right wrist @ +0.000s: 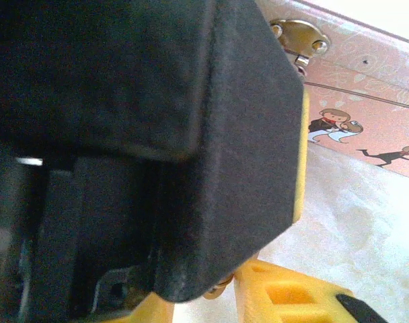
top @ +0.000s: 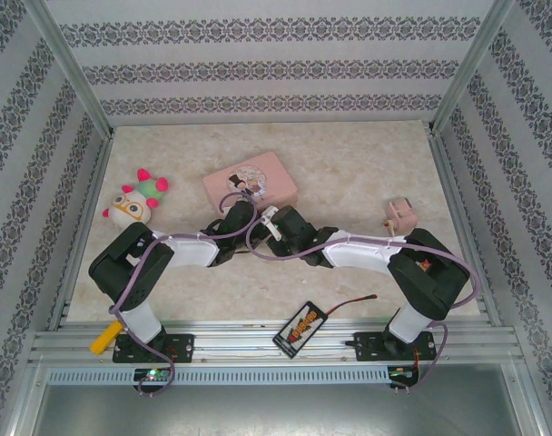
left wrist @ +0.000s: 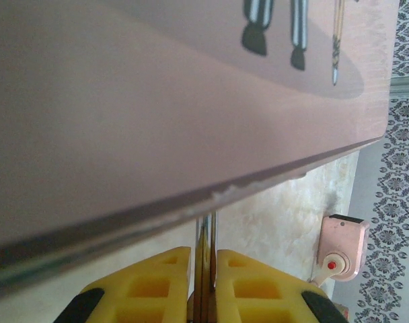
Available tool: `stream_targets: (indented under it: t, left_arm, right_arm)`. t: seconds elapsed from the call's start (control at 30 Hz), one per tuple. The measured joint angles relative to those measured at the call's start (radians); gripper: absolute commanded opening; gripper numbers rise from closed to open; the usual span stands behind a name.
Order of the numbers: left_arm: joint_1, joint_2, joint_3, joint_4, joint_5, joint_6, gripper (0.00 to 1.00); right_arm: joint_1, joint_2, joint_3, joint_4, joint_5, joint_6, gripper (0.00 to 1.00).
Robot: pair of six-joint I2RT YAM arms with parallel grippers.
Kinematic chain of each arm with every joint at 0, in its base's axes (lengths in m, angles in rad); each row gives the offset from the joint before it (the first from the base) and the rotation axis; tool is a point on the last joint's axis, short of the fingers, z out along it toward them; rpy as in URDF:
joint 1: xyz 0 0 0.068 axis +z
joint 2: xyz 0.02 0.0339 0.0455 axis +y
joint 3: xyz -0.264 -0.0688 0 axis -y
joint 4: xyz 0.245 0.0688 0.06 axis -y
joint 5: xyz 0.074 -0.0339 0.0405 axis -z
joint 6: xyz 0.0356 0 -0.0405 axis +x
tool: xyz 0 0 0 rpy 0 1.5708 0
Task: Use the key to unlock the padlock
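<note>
- While both arms lie stretched toward the middle of the beige marbled table, the left gripper and the right gripper sit close beside each other. Both are at the six o'clock edge of the flat pink tin box with a round picture on its lid.
- From the left wrist we see yellow fingers pressed close together on a thin silver and brass-tinted metal piece. It points toward twelve o'clock and runs up to the tin's lower edge.
- Whether that metal piece belongs to the padlock or is the key, we cannot tell; too little of it shows.
- From the right wrist, a black housing sits close to the lens. One yellow finger shows at five o'clock.
- The right jaws stand a little apart, but we cannot tell whether they hold anything.
- A small brass-coloured bit peeps out under the housing at six o'clock, too hidden for us to name.
- The tin's brass clasp sits at one o'clock in that same view, above cartoon figures printed on the pink side.
- On the table, a cream owl-like plush toy with a green and pink crest lies at nine o'clock of the grippers.
- A small pink box stands at three o'clock, well apart from them.
- A black packet with orange print lies at six o'clock on the near rail, with a thin red wire leading off toward two o'clock.
</note>
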Motion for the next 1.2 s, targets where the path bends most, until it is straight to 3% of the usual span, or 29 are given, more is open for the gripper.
stream_targets:
  t: [0.3,0.77,1.2]
  left_arm:
    - [0.000,0.010,0.012,-0.015,-0.003,0.024,0.00]
    - [0.000,0.013,0.015,-0.015,0.005,0.029,0.00]
    - [0.000,0.013,0.015,0.000,0.028,0.017,0.00]
  right_arm:
    - [-0.071,0.004,-0.019,0.031,-0.152,0.030,0.00]
    - [-0.155,0.003,-0.033,0.050,-0.352,0.069,0.00]
    - [-0.315,0.042,-0.057,0.120,-0.739,0.212,0.00]
